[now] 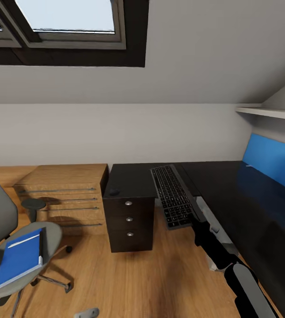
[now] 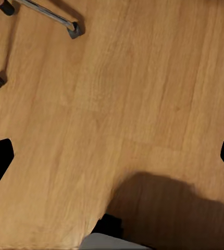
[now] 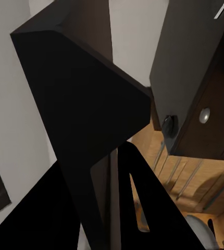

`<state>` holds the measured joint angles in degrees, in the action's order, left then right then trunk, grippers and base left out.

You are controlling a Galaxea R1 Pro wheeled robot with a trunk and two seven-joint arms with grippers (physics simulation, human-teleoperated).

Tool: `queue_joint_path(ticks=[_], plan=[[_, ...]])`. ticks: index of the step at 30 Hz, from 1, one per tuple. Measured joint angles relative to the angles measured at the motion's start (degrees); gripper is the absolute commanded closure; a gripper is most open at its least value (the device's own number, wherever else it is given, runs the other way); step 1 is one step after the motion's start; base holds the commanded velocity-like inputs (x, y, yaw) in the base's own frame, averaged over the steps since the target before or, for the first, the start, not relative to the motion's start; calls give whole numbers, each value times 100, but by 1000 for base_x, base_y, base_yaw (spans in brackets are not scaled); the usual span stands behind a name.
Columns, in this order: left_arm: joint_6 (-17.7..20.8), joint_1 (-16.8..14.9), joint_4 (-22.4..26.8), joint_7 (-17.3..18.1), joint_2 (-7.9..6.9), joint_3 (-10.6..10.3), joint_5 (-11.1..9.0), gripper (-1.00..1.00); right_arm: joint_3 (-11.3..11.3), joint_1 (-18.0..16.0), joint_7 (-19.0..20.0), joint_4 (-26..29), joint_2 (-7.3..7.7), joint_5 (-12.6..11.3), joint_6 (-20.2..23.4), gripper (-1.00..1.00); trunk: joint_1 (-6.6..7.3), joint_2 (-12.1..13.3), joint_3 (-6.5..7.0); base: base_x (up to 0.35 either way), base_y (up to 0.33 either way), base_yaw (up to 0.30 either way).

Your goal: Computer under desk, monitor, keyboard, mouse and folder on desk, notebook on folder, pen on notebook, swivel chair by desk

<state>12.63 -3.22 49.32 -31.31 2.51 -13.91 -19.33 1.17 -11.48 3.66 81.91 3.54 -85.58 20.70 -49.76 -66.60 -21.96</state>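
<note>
My right gripper is shut on the near right edge of the black keyboard, holding it in the air over the gap between the drawer cabinet and the black desk. In the right wrist view the keyboard shows edge-on as a big dark slab. The small dark mouse lies on the cabinet top. On the grey swivel chair at the left rests a blue folder. My left gripper is open over bare wooden floor.
The dark three-drawer cabinet stands left of the desk, with a wooden dresser beyond it. A blue panel stands at the desk's far side under a white shelf. Chair casters sit near the left gripper.
</note>
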Motion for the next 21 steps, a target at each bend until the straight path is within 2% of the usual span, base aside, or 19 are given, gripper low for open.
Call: queue_joint_path(ticks=[10,11,12,13,21], plan=[[6,-1,-245,0,5,26,-1,-100,49,0,6,5,21,1,-1,100,220,401,180,-335,-22,0],[6,0,-251,-4,2,27,1,-100,56,0,7,8,18,3,-4,100,242,441,198,-310,-193,0],[9,0,-263,-4,7,27,6,-100,180,0,1,9,17,5,-3,100,264,482,216,-295,-222,0],[12,0,-265,-2,13,25,7,-100,209,1,1,9,17,5,-4,100,286,522,234,-291,-230,0],[21,0,-266,-5,17,24,7,-100,226,1,-1,9,17,8,-9,100,462,844,378,-284,-241,0]])
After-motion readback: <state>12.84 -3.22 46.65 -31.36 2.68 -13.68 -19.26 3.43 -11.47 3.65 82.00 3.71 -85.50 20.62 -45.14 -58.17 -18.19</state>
